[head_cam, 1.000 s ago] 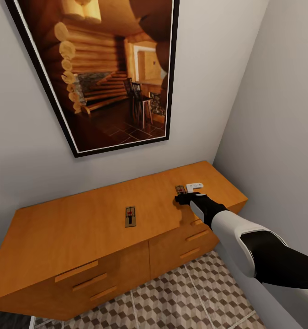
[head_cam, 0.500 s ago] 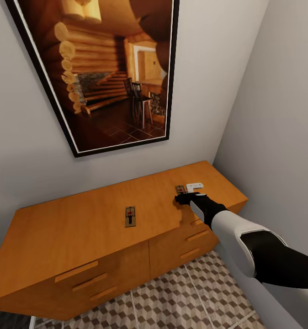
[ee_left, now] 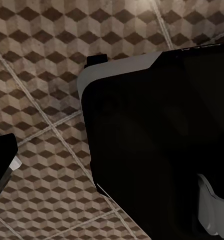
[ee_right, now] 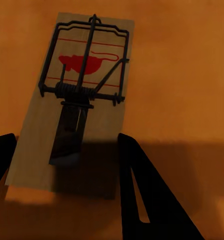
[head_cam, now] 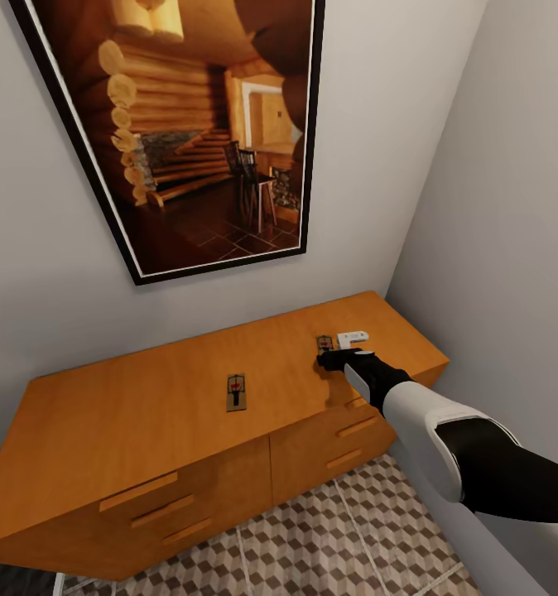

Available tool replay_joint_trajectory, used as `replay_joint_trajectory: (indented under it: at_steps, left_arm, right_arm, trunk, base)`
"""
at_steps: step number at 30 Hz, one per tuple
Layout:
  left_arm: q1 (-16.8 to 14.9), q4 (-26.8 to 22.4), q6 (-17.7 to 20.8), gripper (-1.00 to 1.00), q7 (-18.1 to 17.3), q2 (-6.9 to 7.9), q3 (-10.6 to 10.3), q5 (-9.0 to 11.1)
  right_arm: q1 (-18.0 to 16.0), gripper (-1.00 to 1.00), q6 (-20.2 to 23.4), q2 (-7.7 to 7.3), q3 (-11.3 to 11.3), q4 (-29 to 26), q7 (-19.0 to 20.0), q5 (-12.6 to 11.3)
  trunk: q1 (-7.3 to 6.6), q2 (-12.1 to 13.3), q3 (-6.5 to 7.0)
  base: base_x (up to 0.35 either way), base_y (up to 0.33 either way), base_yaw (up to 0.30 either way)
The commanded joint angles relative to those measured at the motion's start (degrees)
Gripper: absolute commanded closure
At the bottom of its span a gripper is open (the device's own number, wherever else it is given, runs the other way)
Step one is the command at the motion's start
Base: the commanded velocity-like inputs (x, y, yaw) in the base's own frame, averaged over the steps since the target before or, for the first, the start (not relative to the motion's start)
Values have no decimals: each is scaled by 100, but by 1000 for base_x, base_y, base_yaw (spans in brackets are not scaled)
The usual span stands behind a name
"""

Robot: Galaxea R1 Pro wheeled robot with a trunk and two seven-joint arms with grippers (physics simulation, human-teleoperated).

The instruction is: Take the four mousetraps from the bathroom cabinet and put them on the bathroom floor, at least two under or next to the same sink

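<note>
right gripper [ee_right: 67, 170]: fingers [ee_right: 141, 200] apart, straddling near end of a mousetrap, not clamped
left gripper: can't tell its state
gripped-side mousetrap [ee_right: 74, 100]: flat on cabinet [head_cam: 146, 414] top, right part; long axis along gripper, red mark at far end
second mousetrap [head_cam: 236, 391]: mid-top, near front edge
count: two mousetraps
bathroom floor [ee_left: 37, 100]: open tiles

right arm [head_cam: 444, 439]: white shell, black joints | hand [head_cam: 335, 358]: black
</note>
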Motion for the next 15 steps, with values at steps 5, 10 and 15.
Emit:
replay_joint_trajectory:
  at_steps: [5, 10, 15]
  left_arm:
    - [-11, 28, -46, -100, -5, -4, -49, 58]
    - [-11, 28, -46, -100, -5, -4, -48, 58]
    - [-11, 28, -46, -100, -5, -4, -49, 58]
  right_arm:
    - [2, 100, 35, 0, 82, 12, -20, -42]
    - [2, 100, 35, -2, 74, 12, -20, -35]
    - [2, 100, 41, 3, 78, -54, -30, -33]
  trunk:
    - [4, -8, -11]
    - [4, -8, -11]
    - [4, -8, -11]
  base:
    - [0, 0, 0]
    - [0, 0, 0]
    - [0, 0, 0]
